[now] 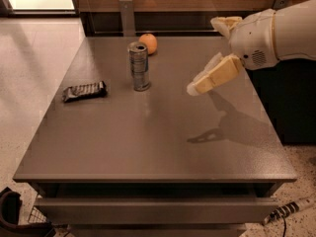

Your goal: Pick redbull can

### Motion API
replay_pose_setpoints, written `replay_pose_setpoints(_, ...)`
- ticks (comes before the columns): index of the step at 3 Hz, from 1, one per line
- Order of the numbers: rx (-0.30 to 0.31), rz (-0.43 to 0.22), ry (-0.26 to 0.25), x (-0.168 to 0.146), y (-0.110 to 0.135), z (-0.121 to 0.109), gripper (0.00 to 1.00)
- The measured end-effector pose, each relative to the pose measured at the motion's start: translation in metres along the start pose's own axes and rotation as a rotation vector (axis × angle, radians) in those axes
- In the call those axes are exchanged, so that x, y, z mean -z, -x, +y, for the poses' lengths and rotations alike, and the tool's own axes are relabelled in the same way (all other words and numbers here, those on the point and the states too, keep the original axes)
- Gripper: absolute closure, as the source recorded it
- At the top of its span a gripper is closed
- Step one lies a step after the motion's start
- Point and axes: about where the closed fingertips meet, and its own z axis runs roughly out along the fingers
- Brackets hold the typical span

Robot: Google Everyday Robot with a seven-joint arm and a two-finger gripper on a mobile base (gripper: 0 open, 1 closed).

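A grey worktop point(148, 142) was seen filling most of the view. A white robot arm point(281, 31) was extended in over its right edge. The tool point(196, 84) was held above the right half; it was wide open. The redbull can point(139, 66) was stood upright near the far edge, left of centre, well apart from the tool. A dark snack packet point(85, 90) was laid by the left edge, and an orange point(148, 43) just behind the can.

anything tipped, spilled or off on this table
Nothing stands out. The redbull can is upright, the orange behind it, the snack bar flat to its left; the gripper hangs right of it above the table.
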Motion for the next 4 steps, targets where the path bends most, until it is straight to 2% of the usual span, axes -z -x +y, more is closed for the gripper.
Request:
replay_pose_setpoints(1, -0.053, -0.15, 0.039, -0.027, 0.013, 0.002, 0.0)
replay_pose_setpoints(2, -0.078, -0.213, 0.058, -0.041, 0.021, 0.004, 0.0)
replay_pose_setpoints(3, -0.078, -0.213, 0.058, -0.041, 0.021, 0.004, 0.0)
replay_pose_setpoints(4, -0.105, -0.278, 0.064, -0.067, 0.018, -0.016, 0.0)
